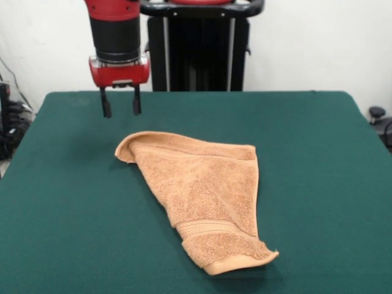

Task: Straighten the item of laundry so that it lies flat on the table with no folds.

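Note:
The orange-tan terry towel [202, 196] lies on the dark green table [318, 184] in a roughly triangular shape. Its far edge is folded over along the top, with a curled corner at the far left. A woven band crosses it near the hemmed near end, whose corner curls up at the near right. My gripper [120, 109] hangs above the table beyond the towel's far left corner, apart from the cloth. Its two black fingers [106, 104] point down with a gap between them and hold nothing.
The black pedestal [199, 49] stands behind the table's far edge. Cables and dark gear [9, 122] sit off the table's left side, and a small dark object [376, 113] at the right edge.

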`<state>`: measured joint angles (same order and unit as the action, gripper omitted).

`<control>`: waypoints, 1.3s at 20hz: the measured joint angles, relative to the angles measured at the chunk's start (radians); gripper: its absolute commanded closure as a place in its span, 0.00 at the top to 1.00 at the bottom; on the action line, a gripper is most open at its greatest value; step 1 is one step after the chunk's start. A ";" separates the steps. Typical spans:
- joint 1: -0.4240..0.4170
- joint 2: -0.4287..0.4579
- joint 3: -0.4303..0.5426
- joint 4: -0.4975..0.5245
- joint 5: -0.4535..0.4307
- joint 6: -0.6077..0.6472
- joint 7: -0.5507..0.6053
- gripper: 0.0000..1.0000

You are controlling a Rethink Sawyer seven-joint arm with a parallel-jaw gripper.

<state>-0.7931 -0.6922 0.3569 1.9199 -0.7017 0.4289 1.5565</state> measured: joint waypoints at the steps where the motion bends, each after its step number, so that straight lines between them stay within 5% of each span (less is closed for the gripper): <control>1: 0.000 0.014 0.000 0.000 -0.013 -0.003 0.000 1.00; 13: 0.006 0.060 0.012 0.000 -0.122 -0.006 0.000 1.00; 26: -0.098 0.060 0.212 0.003 -0.201 -0.007 -0.089 1.00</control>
<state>-0.8911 -0.6326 0.5690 1.9232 -0.9030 0.4215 1.4677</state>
